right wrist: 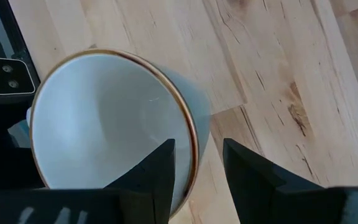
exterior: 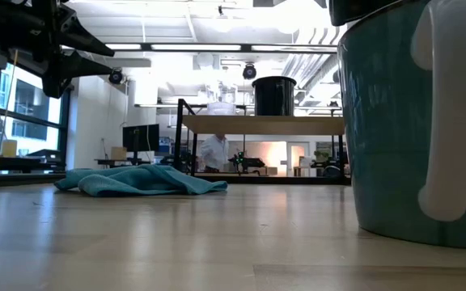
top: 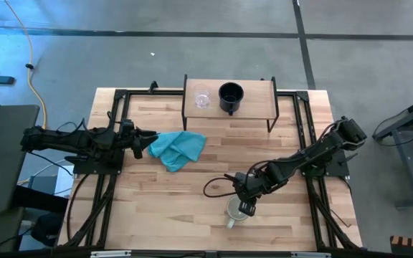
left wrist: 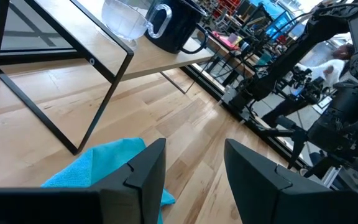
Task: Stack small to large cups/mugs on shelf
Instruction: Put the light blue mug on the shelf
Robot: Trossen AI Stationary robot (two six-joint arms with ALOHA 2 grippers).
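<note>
The right gripper (top: 245, 208) is hovering over the pale mug (top: 235, 211) at the table's 5 o'clock edge, its fingers (right wrist: 157, 168) parted and straddling the mug's rim, one inside the wall and one outside, not visibly clamped. To perform this step well, the fingers should be closing squarely on the wall, away from the handle, then lifting straight up before travelling toward 12 o'clock. The shelf (top: 264, 107) is carrying the glass cup (top: 202, 98) and, at its 3 o'clock, the black mug (top: 230, 96). All three vessels are appearing empty. The left gripper (top: 140, 143) is waiting at 9 o'clock beside the teal cloth (top: 178, 148), fingers apart, holding nothing.
</note>
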